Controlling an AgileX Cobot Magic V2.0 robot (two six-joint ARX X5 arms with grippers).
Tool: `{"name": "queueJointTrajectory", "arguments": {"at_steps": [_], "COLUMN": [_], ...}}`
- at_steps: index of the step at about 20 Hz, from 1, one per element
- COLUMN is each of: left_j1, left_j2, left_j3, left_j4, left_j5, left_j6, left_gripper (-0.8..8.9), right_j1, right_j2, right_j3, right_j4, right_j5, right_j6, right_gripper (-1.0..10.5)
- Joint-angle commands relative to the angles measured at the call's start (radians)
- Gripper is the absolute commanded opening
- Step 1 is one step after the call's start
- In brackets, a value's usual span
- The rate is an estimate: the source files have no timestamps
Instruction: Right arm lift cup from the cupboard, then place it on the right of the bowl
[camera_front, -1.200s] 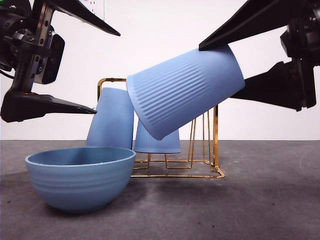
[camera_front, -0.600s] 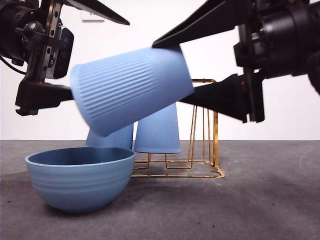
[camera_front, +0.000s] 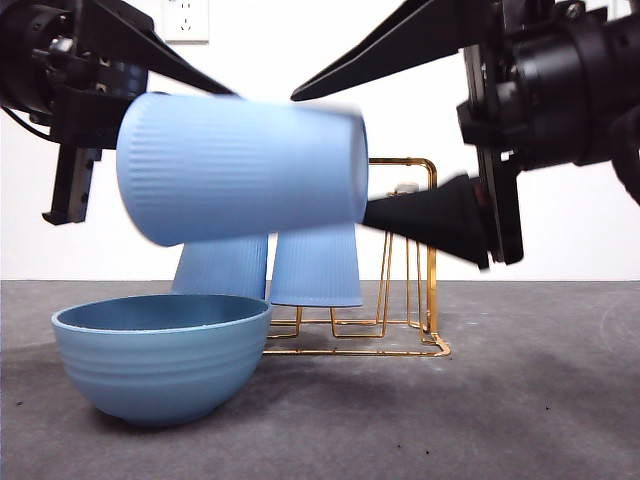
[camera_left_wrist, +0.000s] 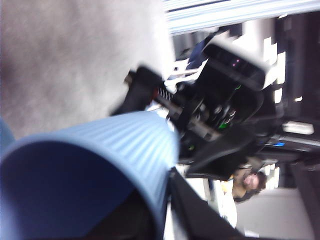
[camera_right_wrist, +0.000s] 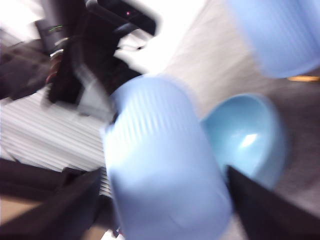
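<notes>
Cup (camera_front: 240, 170) looks light, stiff, prob. slick w/ fine ribs; left gripper has it pinched at one end, jaws closed on it, cup lying sideways in the air above the bowl (camera_front: 160, 365). Vs half a sec ago it's levelled out and shifted a bit left, clear of the rack (camera_front: 405, 260); right gripper is at the cup's right end, its jaws opening.

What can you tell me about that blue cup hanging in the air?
The cup is a tall matte blue tumbler with fine vertical ribs and no handle. It lies nearly on its side above the bowl, clear of the gold rack, and looks motion-blurred. The right gripper is opening at its narrower end, one jaw above and one against it. The left gripper holds it by its open mouth.
</notes>
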Motion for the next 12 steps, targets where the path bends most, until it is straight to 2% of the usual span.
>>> {"name": "queueJointTrajectory", "arguments": {"at_steps": [1, 7, 12], "left_j1": [-0.014, -0.086, -0.223], "left_j2": [-0.005, -0.060, -0.047], "left_j3": [0.011, 0.067, 0.154], "left_j4": [-0.001, -0.013, -0.140], "left_j5": [-0.013, -0.156, -0.390], "left_j6": [0.001, -0.061, -0.047], "left_gripper": [0.06, 0.08, 0.09], "right_j1": [-0.002, -0.089, -0.166], "right_j2": [0.002, -0.166, -0.443], "right_j3": [0.009, 0.010, 0.020], "right_j4": [0.019, -0.213, -0.579], "right_j5": [-0.036, 0.013, 0.069], "right_j6": [0.004, 0.003, -0.090], "right_gripper": [5.8, 5.8, 5.4]}}
